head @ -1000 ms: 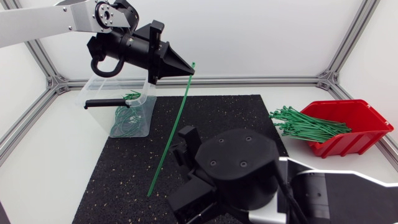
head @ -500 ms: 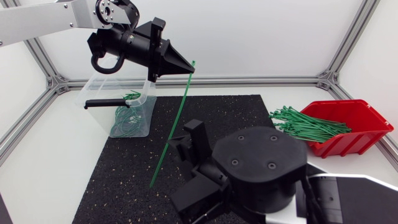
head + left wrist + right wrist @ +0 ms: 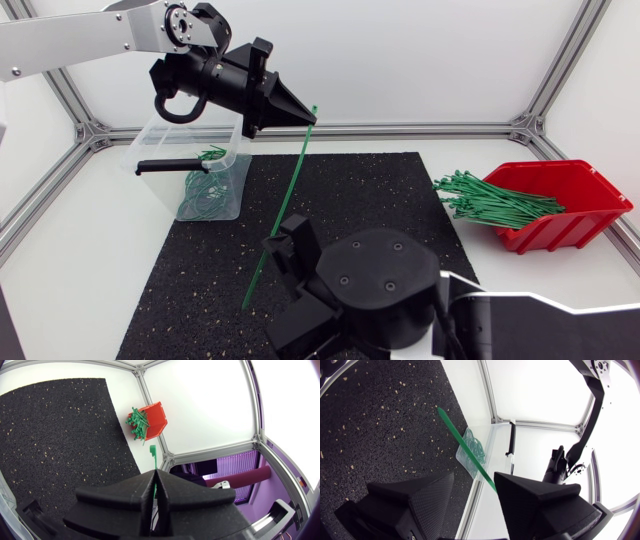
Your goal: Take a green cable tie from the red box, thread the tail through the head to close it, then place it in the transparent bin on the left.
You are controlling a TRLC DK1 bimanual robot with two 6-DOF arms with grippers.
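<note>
Right tool astride tie, bin beyond

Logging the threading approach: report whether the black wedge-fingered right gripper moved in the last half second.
Yes: the right gripper shifted leftward, away from the red plastic box.

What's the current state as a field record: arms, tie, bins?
left gripper: shut on the cable tie near its head end, raised by the transparent bin
right gripper: open, well above the black mat, tie between its fingers
cable tie: unthreaded, slanting down, tail toward the mat
red box: right, green ties spilling over the rim
transparent bin: left, looped ties inside
</note>
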